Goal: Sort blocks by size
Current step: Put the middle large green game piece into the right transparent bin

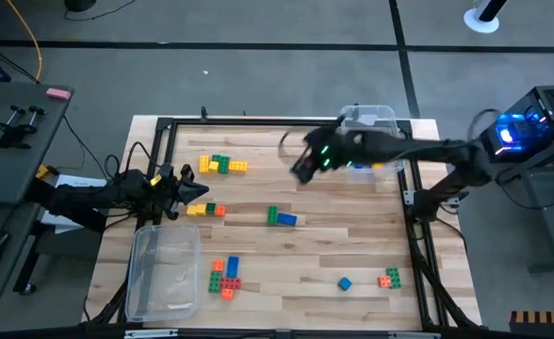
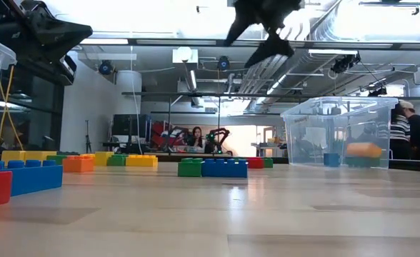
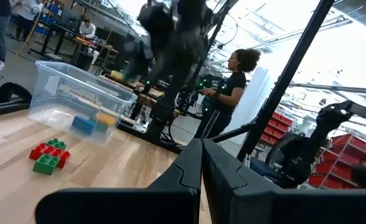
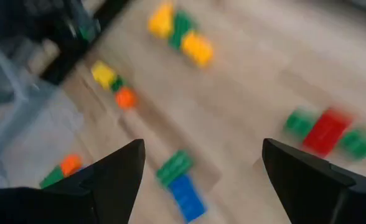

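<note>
- Your right gripper (image 1: 302, 169) is up in the air over the far middle of the table (image 1: 334, 254), just off the far bin (image 1: 371, 121). In the right wrist view its fingers (image 4: 117, 171) are spread wide with nothing between them.
- That far bin has a blue and a yellow-orange block (image 2: 363, 150) sitting inside.
- Your left gripper (image 1: 197, 191) is parked at the left edge, above the near bin (image 1: 164, 271), fingers pressed together and holding nothing.
- The rest of the blocks are loose on the wood: a yellow/green row (image 1: 222, 166) at the far left, a yellow/green/orange row (image 1: 205, 210) right by the left gripper, a green and blue pair (image 1: 281, 217) mid-table, a red/orange/green/blue cluster (image 1: 226, 277) up front, a lone blue one (image 1: 345, 282) and an orange/green bit (image 1: 390, 278) front right.
</note>
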`<state>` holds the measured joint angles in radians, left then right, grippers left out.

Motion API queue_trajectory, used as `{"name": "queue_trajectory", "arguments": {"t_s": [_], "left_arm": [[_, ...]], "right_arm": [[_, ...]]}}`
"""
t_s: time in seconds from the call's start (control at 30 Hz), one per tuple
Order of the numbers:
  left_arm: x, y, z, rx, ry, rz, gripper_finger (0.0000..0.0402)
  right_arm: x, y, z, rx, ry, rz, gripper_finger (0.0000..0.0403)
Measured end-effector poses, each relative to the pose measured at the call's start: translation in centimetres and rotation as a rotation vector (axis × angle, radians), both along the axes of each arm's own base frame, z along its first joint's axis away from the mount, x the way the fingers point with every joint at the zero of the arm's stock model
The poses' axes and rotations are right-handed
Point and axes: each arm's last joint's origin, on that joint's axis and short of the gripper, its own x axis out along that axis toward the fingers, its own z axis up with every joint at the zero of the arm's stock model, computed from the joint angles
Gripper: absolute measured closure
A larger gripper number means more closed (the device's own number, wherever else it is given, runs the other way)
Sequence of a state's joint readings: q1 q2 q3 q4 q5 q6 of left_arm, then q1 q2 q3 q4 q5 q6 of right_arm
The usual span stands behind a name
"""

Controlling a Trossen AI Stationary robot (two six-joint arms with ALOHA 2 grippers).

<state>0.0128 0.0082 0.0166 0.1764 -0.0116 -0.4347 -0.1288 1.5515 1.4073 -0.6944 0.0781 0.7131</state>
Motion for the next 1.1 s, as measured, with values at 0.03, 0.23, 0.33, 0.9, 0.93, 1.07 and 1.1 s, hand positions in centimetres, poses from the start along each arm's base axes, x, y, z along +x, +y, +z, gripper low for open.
{"name": "queue_trajectory", "arguments": {"t_s": [0.03,0.23,0.33,0.9,0.93,1.07,1.1], "left_arm": [[0.0,0.0,0.0,0.000,0.000,0.000,0.0401],[0.0,0.0,0.0,0.000,0.000,0.000,0.0401],[0.0,0.0,0.0,0.000,0.000,0.000,0.0402],[0.0,0.0,0.0,0.000,0.000,0.000,0.0401],[0.0,0.0,0.0,0.000,0.000,0.000,0.0401],[0.0,0.0,0.0,0.000,0.000,0.000,0.0402],[0.0,0.0,0.0,0.000,0.000,0.000,0.0402]], "right_arm": [[0.9,1.0,-1.1,0.030,0.023,0.002,0.0083],[6.4,6.6,-8.4,0.199,0.066,-0.051,0.0083],[8.1,7.5,-11.7,0.264,0.099,-0.159,0.0083],[14.6,6.0,-15.0,0.169,0.395,-0.355,0.0082],[14.9,6.1,-15.4,0.180,0.399,-0.354,0.0082],[15.3,6.3,-17.2,0.218,0.450,-0.361,0.0082],[15.4,6.4,-17.1,0.227,0.444,-0.363,0.0082]]}}
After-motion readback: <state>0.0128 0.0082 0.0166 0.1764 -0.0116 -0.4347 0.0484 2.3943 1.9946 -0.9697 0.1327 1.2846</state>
